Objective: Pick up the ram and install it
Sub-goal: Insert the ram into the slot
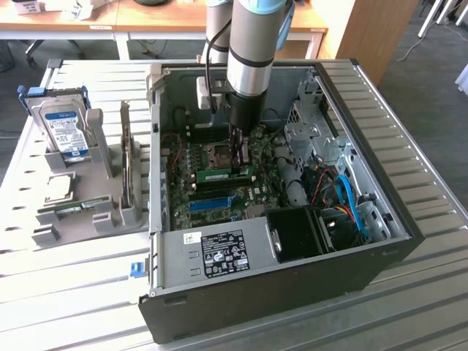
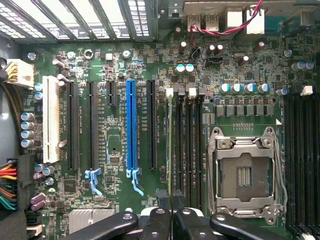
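Ram (image 1: 219, 176) is down inside the open computer case (image 1: 292, 292), standing on its long edge in a memory slot on the green motherboard (image 1: 183, 157). It looks level with the board, though you cannot tell whether it is fully seated. In your wrist view the ram (image 2: 170, 145) shows edge-on as a thin pale-green line. It sits in the outermost slot of its bank, with the empty black memory slots (image 2: 187, 145) between it and the processor socket (image 2: 243, 172). On its other side stand a black expansion slot and then the blue slot (image 2: 131, 130). Your gripper (image 1: 240, 162) comes straight down from the arm onto the part of the ram nearer the exterior view's right. Up close, the gripper (image 2: 171, 200) is closed on the ram's upper edge. The two dark fingertips (image 2: 161, 200) are drawn together, and the thin board runs in between them. In the exterior view the processor socket (image 1: 219, 153) lies just beyond the ram and the blue slot (image 1: 212, 203) lies nearer the camera. Outside the case, at the exterior view's left, a grey holder (image 1: 102, 212) rests on the slatted table (image 1: 73, 292). It carries an upright blue-labelled hard drive (image 1: 64, 128) and a square silver processor chip (image 1: 58, 188), both well apart from the gripper.
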You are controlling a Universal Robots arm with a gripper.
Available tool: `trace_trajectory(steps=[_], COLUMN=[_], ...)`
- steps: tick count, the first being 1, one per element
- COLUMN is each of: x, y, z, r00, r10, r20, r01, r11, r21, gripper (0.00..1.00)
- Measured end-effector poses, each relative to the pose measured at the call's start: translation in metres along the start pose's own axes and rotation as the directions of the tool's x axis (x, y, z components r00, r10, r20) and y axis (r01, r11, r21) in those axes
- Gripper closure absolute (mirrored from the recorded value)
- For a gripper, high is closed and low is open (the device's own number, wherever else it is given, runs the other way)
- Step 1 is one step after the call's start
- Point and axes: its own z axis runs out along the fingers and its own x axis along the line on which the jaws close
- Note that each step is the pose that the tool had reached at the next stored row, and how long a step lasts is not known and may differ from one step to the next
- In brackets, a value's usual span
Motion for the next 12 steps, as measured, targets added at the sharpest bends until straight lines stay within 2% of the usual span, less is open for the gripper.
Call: trace_trajectory(steps=[12], x=[0.0000], y=[0.0000], z=[0.0000], r00=[0.9998], r10=[-0.018], r20=[-0.0004], r01=[0.018], r11=[0.9998], r21=[0.0000], gripper=[0.88])
